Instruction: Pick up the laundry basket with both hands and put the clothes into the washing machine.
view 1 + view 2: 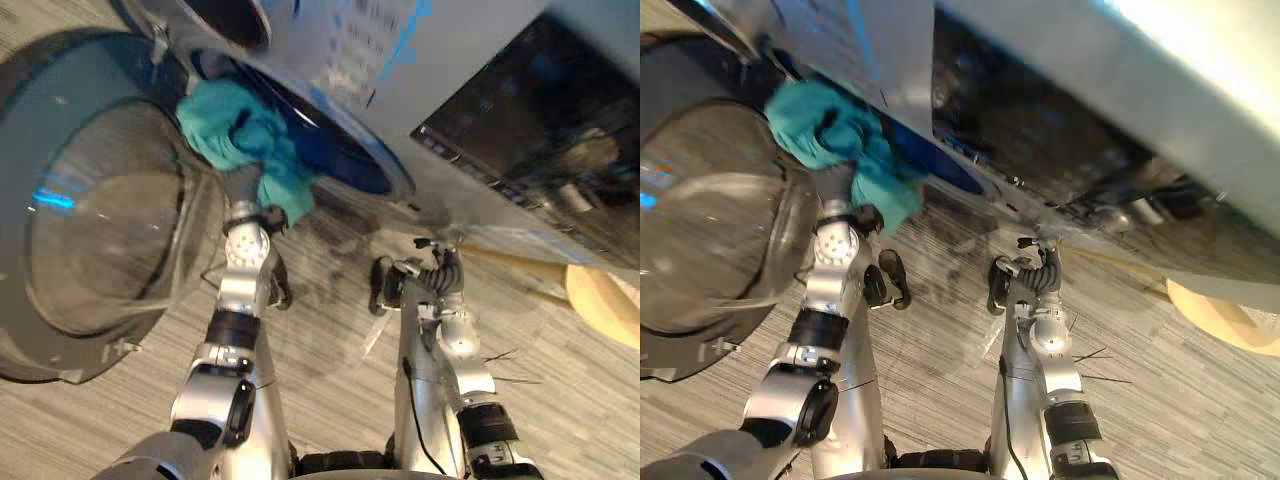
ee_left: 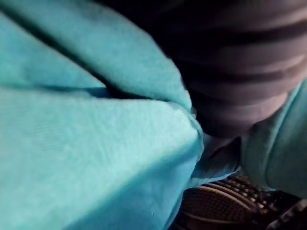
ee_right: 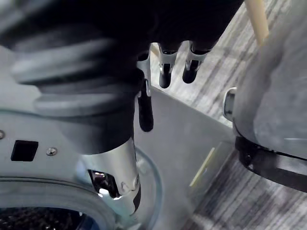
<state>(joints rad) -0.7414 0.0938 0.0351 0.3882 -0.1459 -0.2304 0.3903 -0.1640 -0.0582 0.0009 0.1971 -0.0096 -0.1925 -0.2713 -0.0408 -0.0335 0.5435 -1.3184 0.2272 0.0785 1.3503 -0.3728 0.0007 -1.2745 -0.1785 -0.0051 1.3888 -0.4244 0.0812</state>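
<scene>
A teal cloth (image 1: 235, 125) hangs bunched at the lower rim of the washing machine's round opening (image 1: 340, 150), partly inside it. My left hand (image 1: 243, 185) reaches up into the cloth from below. Its dark ribbed cover shows and its fingers are buried in the fabric (image 2: 96, 143). Past the cloth the dark perforated drum (image 2: 216, 206) is visible. My right hand (image 1: 432, 268) hangs in front of the machine's lower panel, to the right of the opening, open with relaxed fingers (image 3: 165, 72) and holding nothing.
The machine's round glass door (image 1: 100, 210) stands swung open at the left, close beside my left arm. A dark control panel (image 1: 540, 110) lies at the upper right. A pale wooden round object (image 1: 600, 300) sits on the striped floor at the right.
</scene>
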